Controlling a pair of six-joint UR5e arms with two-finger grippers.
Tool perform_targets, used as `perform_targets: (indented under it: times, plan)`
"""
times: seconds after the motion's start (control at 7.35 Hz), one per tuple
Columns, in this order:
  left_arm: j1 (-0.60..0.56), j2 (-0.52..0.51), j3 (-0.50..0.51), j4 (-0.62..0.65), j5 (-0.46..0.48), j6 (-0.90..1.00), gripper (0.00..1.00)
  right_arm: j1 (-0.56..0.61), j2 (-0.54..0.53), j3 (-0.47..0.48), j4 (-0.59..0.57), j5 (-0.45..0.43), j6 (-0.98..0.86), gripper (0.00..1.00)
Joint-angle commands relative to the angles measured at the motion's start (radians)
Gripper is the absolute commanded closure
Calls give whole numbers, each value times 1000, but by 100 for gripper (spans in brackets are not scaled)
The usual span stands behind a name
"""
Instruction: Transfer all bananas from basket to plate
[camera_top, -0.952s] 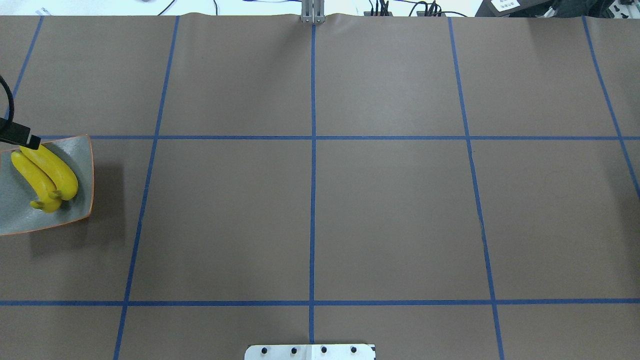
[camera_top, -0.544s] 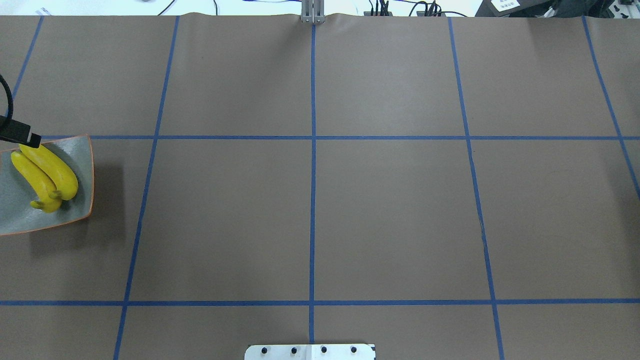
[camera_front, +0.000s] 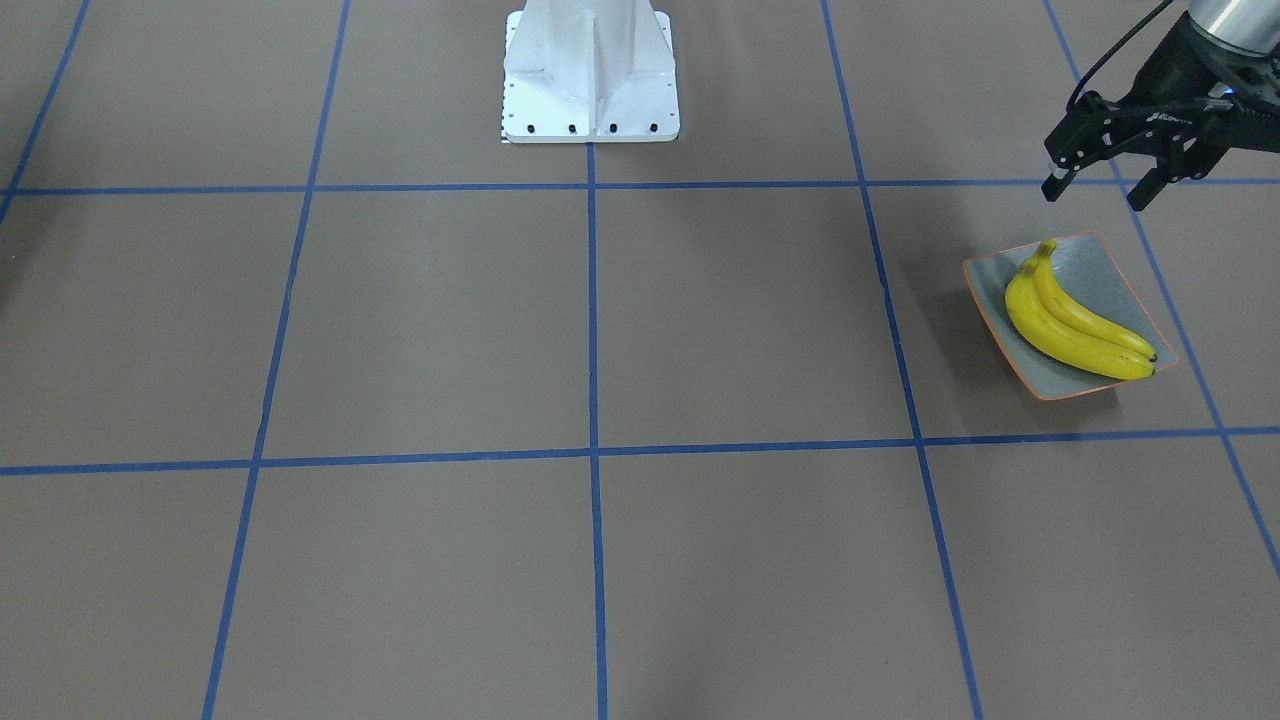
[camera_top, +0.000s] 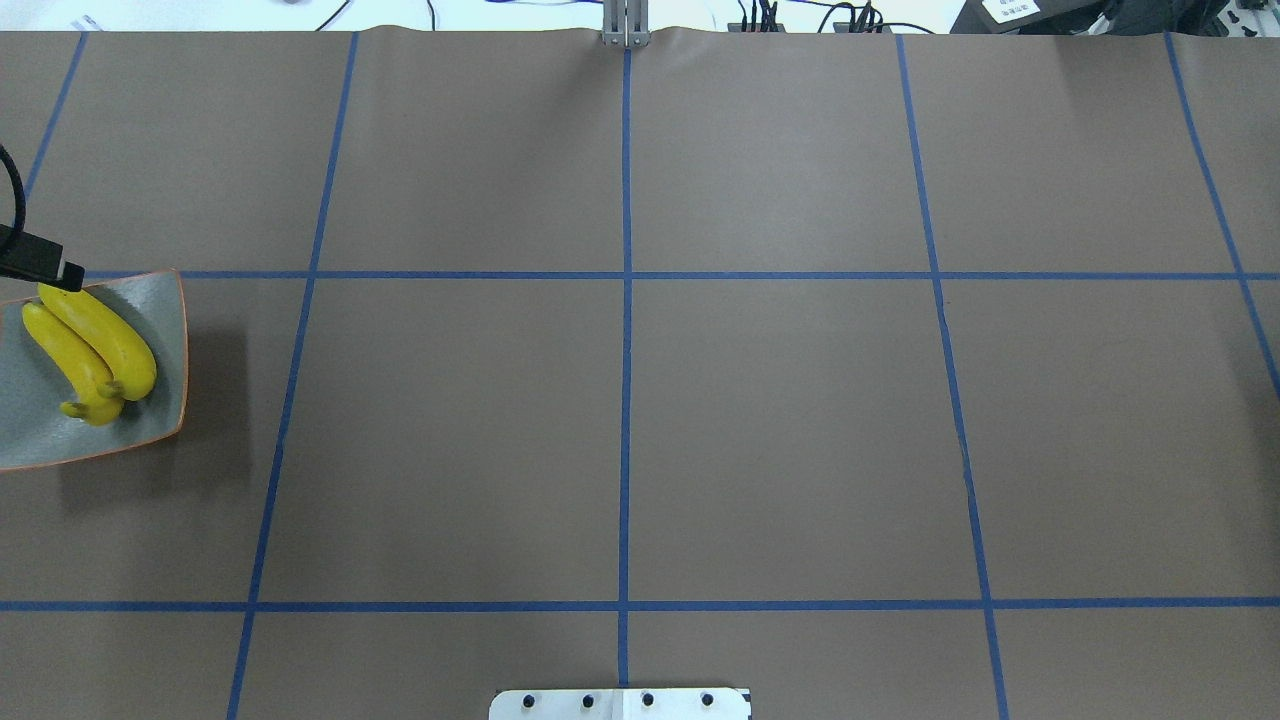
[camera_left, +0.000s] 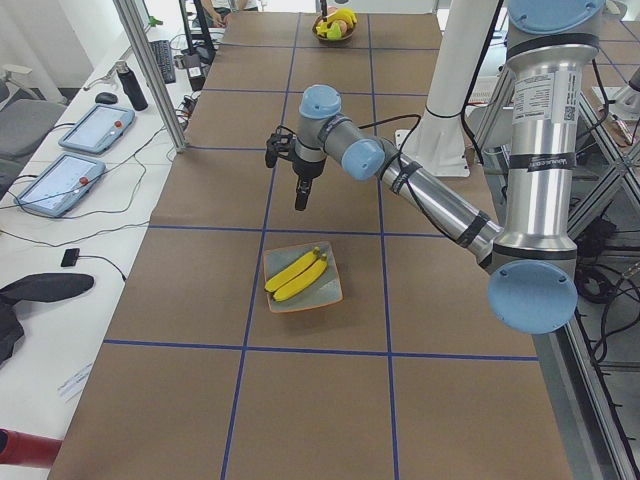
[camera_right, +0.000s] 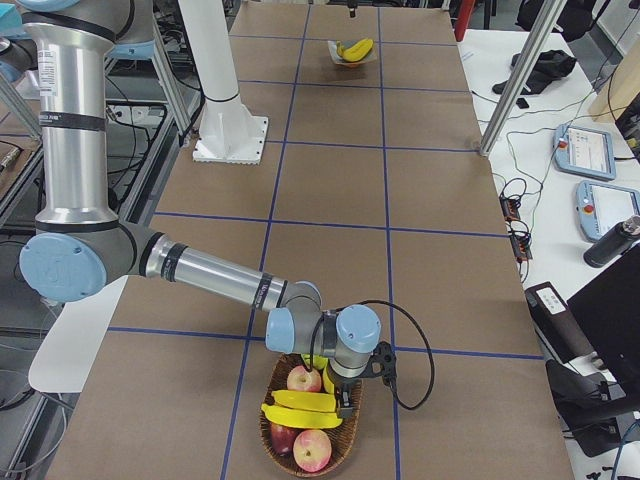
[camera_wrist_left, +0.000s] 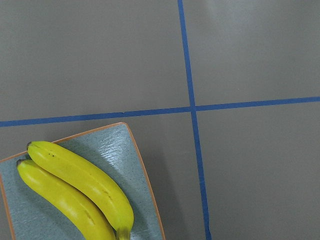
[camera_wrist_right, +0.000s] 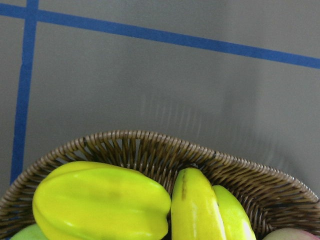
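Bananas (camera_right: 295, 401): two in basket (camera_right: 355, 430), under my right pincer (camera_right: 345, 405); whether it grips, I cannot tell.
Likely light, firm, smooth-skinned, slippery; take across mid-curve. Two more on plate (camera_front: 1095, 265), below my left pincer (camera_front: 1097, 188), slightly aside; it hangs spread, empty.

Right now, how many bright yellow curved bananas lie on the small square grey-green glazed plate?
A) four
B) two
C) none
B: two bright yellow curved bananas lie side by side on the small square grey-green glazed plate, as the front-facing and left wrist views both show.
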Motion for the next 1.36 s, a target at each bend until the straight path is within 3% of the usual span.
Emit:
perform_targets:
  times: [0.0, 0.68, 1.22]
  plan:
    - [0, -2, 1, -1, 0, -6, 0, -1, 1, -24, 1, -1, -32, 9]
    - [2, -4, -2, -2, -2, -6, 0, -1, 0, -35, 1, -4, -43, 17]
    - [3, -13, -5, -5, -2, -63, 0, -1, 1, -50, 1, -6, -61, 17]
